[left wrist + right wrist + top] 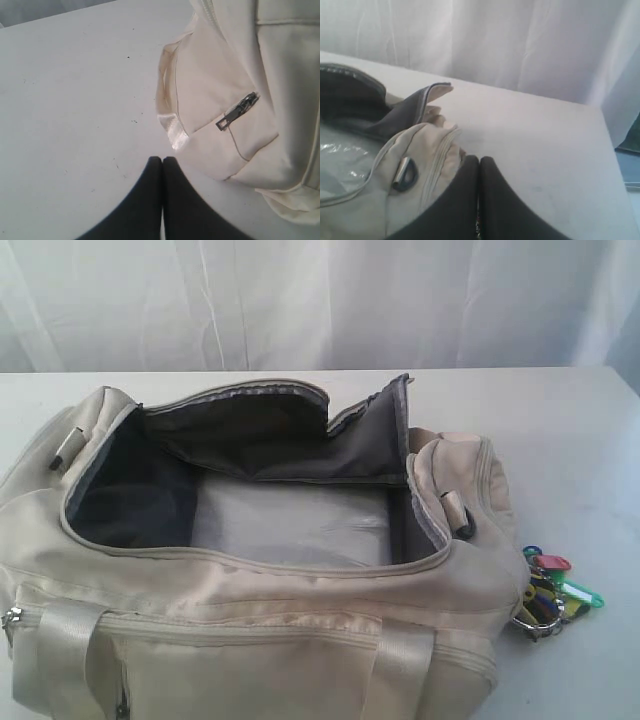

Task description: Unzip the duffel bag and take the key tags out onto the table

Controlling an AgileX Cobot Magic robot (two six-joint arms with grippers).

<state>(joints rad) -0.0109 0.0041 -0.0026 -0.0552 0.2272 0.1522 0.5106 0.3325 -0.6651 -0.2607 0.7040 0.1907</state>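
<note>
bag: large cream-beige fabric duffel bag point(250, 630), laid along the near-left part of the plain white table point(570, 440); the main zip is seen undone, the grey-lined flap point(370, 440) is folded back to the far side, dark lining is exposed, nothing bright is seen inside.
tags: bunch of bright plastic key tags point(555, 592) on metal rings, laid on the table just beside the bag's right end, outside it; contact with the fabric cannot be told.
left hand point(161, 160): black fingers pressed together, nothing pinched; held over bare table by the bag's left end, near a metal zipper pull point(237, 111).
right hand point(479, 159): pressed together, empty; held by the bag's right end, close to a black D-ring point(405, 174).
step: task judged done; only withdrawal is left.
how: hands are best lifted away from the fabric; the D-ring should not be snagged, the bag not dragged, the tags not swept.
surface: flat, matte, a few dark specks; ample bare room far and right.
room: white folded curtain point(300, 300) behind the table's far edge.
</note>
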